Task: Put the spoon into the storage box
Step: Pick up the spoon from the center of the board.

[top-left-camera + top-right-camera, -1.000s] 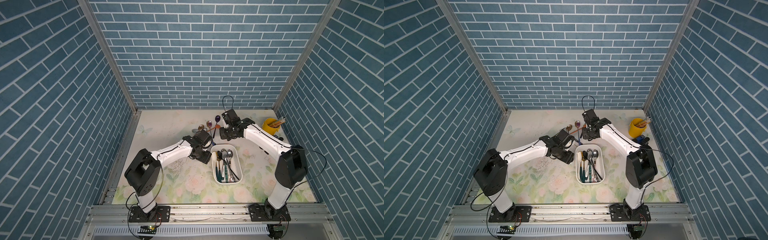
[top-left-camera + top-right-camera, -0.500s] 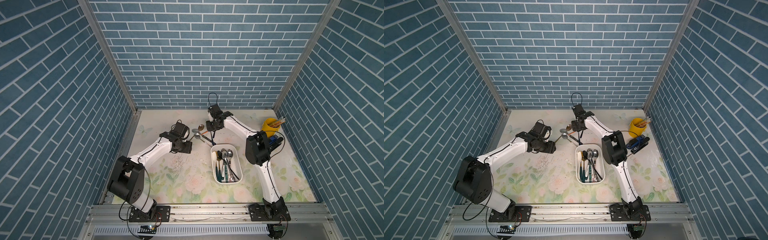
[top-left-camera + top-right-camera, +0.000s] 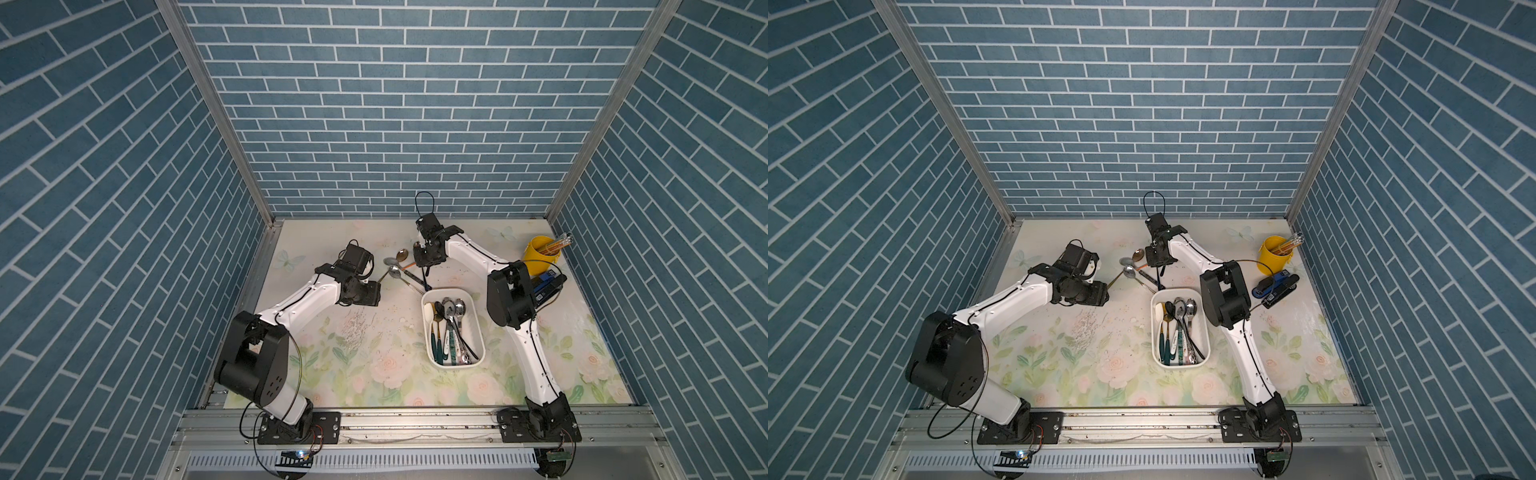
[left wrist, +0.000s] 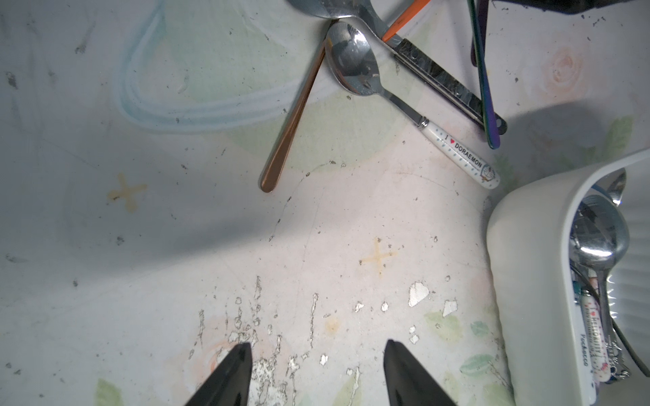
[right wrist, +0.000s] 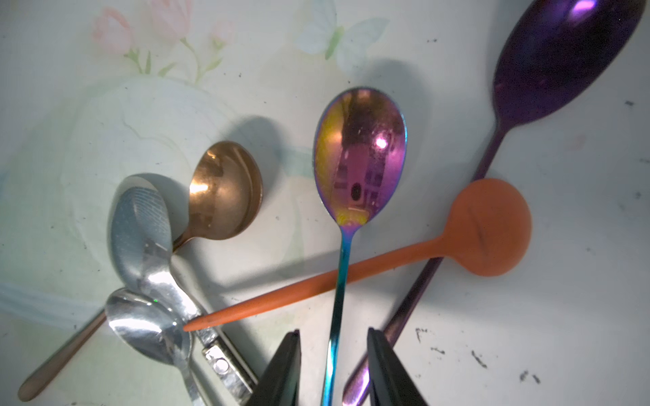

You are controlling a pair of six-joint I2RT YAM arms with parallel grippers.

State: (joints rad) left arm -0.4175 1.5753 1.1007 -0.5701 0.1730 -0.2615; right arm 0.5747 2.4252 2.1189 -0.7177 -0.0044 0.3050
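Observation:
The storage box (image 3: 453,364) (image 3: 1179,364) (image 4: 520,267) is a white tub on the floral mat that holds several spoons. Behind it lies a loose pile of spoons. My right gripper (image 5: 333,332) (image 3: 426,266) (image 3: 1158,270) hangs over the pile, open. Its jaws straddle the thin handle of a rainbow spoon (image 5: 358,158) with a gap on each side. That handle crosses over an orange spoon (image 5: 489,226). My left gripper (image 4: 316,346) (image 3: 376,293) (image 3: 1104,296) stands open over the bare mat to the left of the box, holding nothing.
The pile also holds a copper spoon (image 5: 225,191), a purple spoon (image 5: 562,59), silver spoons (image 5: 140,225) and a white-handled Doraemon spoon (image 4: 351,59). A yellow cup of pencils (image 3: 540,257) and a blue stapler (image 3: 548,284) sit at the back right.
The left arm has drawn back leftward from the box. The right gripper has swung left over the spoon pile, and its jaws have narrowed a little around the rainbow spoon's handle.

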